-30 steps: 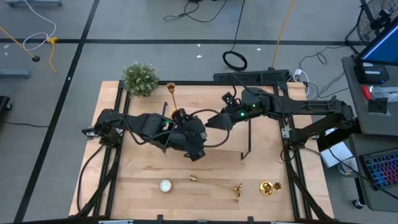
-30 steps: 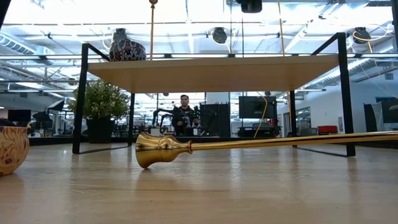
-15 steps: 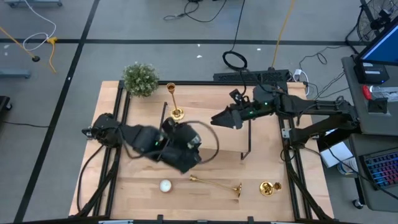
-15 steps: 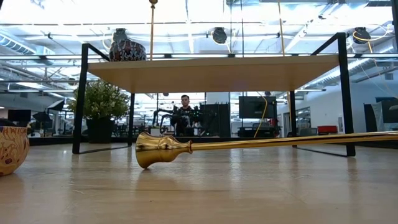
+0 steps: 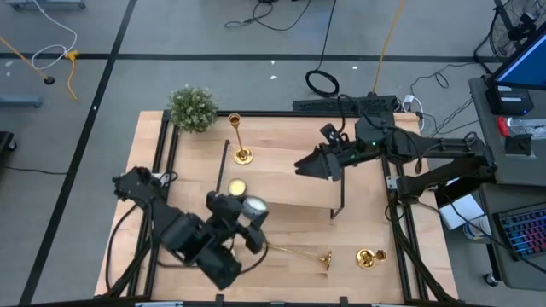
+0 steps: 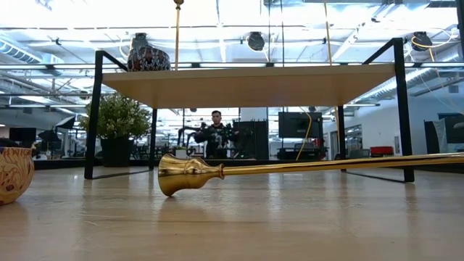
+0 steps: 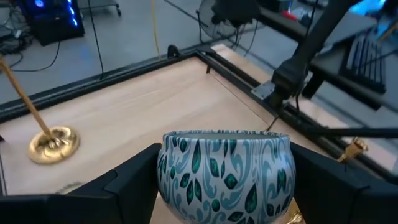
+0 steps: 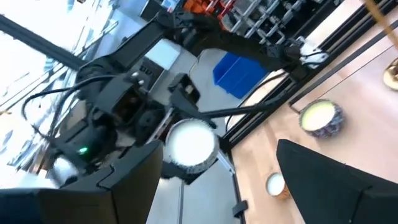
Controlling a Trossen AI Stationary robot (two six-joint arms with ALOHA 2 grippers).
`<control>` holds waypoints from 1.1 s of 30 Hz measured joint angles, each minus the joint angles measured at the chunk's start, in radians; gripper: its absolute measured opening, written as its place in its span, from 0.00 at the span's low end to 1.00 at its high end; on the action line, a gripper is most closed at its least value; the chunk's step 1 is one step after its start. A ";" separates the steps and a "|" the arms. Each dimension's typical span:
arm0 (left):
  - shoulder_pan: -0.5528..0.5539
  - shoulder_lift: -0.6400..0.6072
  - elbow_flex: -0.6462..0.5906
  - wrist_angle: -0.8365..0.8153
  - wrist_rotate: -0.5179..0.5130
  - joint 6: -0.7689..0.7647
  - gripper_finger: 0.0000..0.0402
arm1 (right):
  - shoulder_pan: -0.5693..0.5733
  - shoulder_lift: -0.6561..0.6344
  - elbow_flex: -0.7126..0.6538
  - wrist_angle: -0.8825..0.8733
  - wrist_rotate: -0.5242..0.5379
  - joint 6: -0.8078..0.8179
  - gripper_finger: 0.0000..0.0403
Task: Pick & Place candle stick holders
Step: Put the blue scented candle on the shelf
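From above, the left gripper (image 5: 247, 223) hangs near the lying candlestick (image 5: 299, 252); another stands upright (image 5: 240, 141) on the shelf (image 5: 281, 183). Its wrist view shows jaws clamped on a patterned cup (image 7: 225, 171). The right gripper (image 5: 300, 165) gapes, empty. Next: set cup down, then take the lying candlestick.

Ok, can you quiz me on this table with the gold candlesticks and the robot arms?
1. True or false: the long shiny gold metal candlestick near the table's front edge lies on its side.
2. What does the left gripper hold? A) a round white jar with teal leaves B) a green plant C) a gold candlestick
3. Fill in: the upright gold candlestick stands on the wooden ____.
Key: 1 true; 2 A; 3 shelf.
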State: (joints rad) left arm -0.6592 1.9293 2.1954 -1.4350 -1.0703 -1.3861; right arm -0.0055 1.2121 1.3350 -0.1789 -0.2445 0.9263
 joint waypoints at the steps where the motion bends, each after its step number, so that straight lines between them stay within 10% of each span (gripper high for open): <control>1: -0.010 0.000 -0.026 0.006 -0.015 -0.041 0.75 | 0.006 0.000 0.000 -0.003 -0.015 -0.002 0.77; 15: 0.070 0.101 -0.144 0.320 -0.073 -0.050 0.75 | 0.036 0.000 -0.001 -0.058 -0.302 -0.015 0.77; 33: 0.151 0.228 -0.143 0.133 -0.215 -0.080 0.75 | -0.004 0.000 -0.001 -0.132 -0.300 -0.213 0.77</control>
State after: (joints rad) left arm -0.5080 2.1575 2.0521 -1.3018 -1.2856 -1.4664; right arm -0.0097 1.2125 1.3342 -0.3111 -0.5448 0.7133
